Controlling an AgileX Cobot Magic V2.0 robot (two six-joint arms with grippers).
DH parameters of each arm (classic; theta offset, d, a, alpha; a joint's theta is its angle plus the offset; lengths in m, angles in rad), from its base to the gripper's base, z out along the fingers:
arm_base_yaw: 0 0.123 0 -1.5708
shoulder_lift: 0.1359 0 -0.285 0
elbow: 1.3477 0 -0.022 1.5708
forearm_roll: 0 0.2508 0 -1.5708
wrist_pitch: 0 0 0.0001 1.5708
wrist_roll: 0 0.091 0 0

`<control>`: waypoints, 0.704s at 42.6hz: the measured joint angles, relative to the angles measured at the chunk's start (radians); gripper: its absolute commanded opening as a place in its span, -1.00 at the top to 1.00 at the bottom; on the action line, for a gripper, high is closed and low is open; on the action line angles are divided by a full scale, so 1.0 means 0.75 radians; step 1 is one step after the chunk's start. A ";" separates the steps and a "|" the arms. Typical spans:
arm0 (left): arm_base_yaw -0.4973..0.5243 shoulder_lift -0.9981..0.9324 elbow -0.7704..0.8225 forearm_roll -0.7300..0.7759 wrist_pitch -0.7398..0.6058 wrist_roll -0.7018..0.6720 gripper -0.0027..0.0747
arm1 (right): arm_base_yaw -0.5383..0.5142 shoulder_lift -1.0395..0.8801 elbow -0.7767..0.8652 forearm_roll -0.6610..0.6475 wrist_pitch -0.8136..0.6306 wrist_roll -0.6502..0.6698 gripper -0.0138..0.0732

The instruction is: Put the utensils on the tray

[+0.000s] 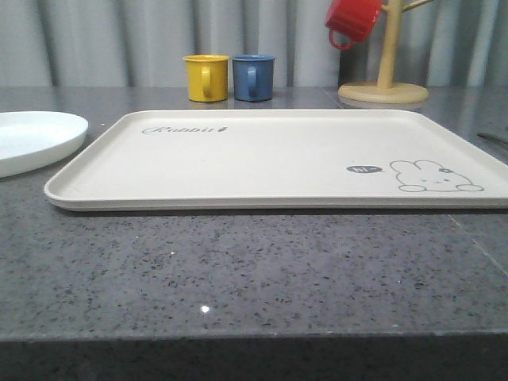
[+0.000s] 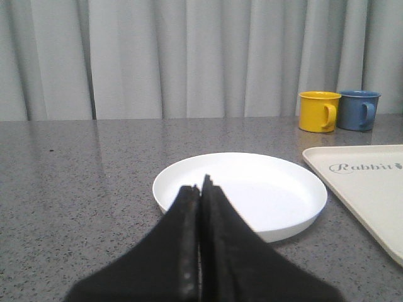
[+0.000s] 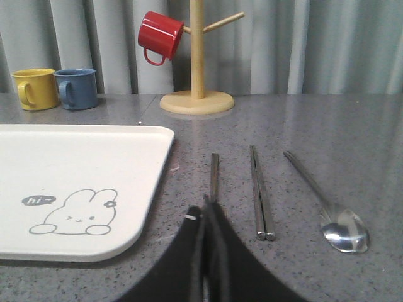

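Note:
The cream tray [image 1: 262, 159] with its rabbit drawing lies in the middle of the counter with nothing on it. To its left sits the white plate [image 1: 32, 139]. My left gripper [image 2: 201, 185] is shut just short of the plate [image 2: 252, 189], holding nothing. Right of the tray [image 3: 82, 163] lie the fork [image 3: 215, 173], the chopsticks [image 3: 259, 192] and the spoon [image 3: 343, 229], side by side on the counter. My right gripper [image 3: 204, 207] is shut over the near end of the fork, which it hides.
A yellow mug [image 1: 205, 77] and a blue mug [image 1: 253, 76] stand behind the tray. A wooden mug tree [image 1: 384, 87] with a red mug [image 1: 352, 17] hanging on it stands at the back right. A grey curtain closes the back.

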 measured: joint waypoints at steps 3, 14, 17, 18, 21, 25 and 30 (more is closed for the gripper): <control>0.000 0.000 0.000 0.000 0.000 0.000 0.98 | 0.000 0.000 0.000 0.000 0.000 0.000 0.84; 0.000 0.000 0.000 0.000 0.000 0.000 0.98 | 0.000 0.000 0.000 0.000 0.000 0.000 0.84; 0.000 0.000 0.000 0.000 0.000 0.000 0.98 | 0.000 0.000 0.000 0.000 0.000 0.000 0.84; 0.000 0.000 0.000 0.000 0.000 0.000 0.98 | 0.000 0.000 0.000 0.000 0.000 0.000 0.84; 0.000 0.000 0.000 0.000 0.000 0.000 0.98 | 0.000 0.000 0.000 0.000 0.000 0.000 0.84; 0.000 0.000 0.000 0.000 0.000 0.000 0.98 | 0.000 0.000 0.000 0.000 0.000 0.000 0.84; 0.000 0.000 0.000 0.000 -0.005 0.000 0.98 | 0.000 0.000 0.000 0.000 -0.023 0.000 0.84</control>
